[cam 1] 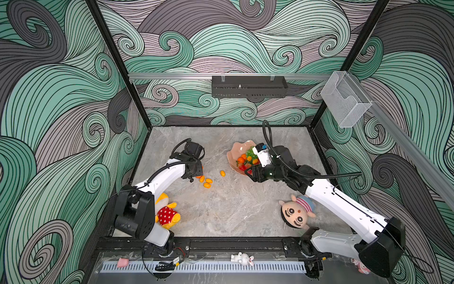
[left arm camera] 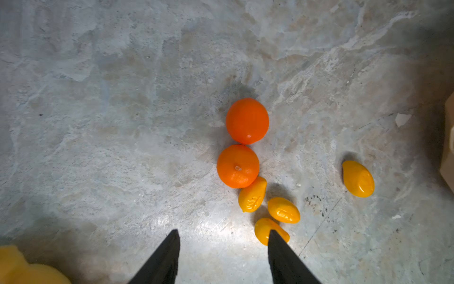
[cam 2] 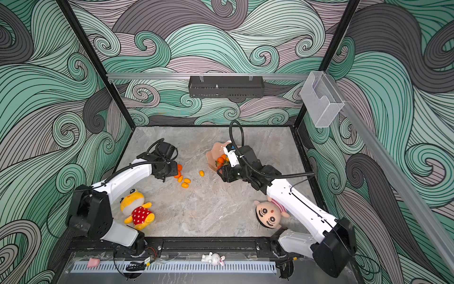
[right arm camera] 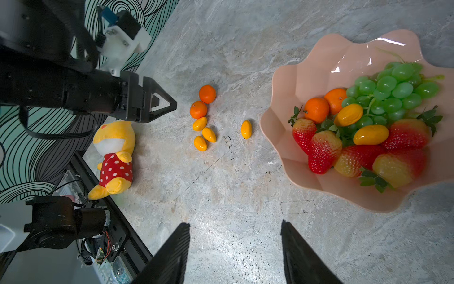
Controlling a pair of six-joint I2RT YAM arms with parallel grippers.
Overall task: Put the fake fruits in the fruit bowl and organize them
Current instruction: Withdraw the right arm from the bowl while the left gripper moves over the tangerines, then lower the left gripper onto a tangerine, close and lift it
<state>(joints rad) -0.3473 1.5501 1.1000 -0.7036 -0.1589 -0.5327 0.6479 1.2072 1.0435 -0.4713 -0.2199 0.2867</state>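
The pink scalloped fruit bowl [cam 1: 236, 147] [right arm camera: 319, 49] holds a green grape bunch [right arm camera: 393, 86], several strawberries [right arm camera: 324, 150], two tangerines [right arm camera: 317, 109] and two kumquats [right arm camera: 348, 114]. On the table lie two more tangerines [left arm camera: 247, 120] [left arm camera: 237, 166], touching each other. Beside them is a cluster of three kumquats [left arm camera: 283, 210] [cam 1: 207, 185]. A single kumquat [left arm camera: 358, 179] [cam 1: 222, 173] lies apart, toward the bowl. My left gripper [left arm camera: 223, 233] [cam 1: 194, 175] hovers open and empty by the cluster, one finger overlapping a kumquat. My right gripper [right arm camera: 234, 226] [cam 1: 250, 172] is open and empty at the bowl's near rim.
A yellow plush toy in red polka dots [cam 1: 167, 214] lies front left by the left arm. A round-faced doll [cam 1: 296, 212] lies front right under the right arm. A clear plastic box [cam 1: 344, 100] and a black basket [cam 1: 249, 86] hang on the walls.
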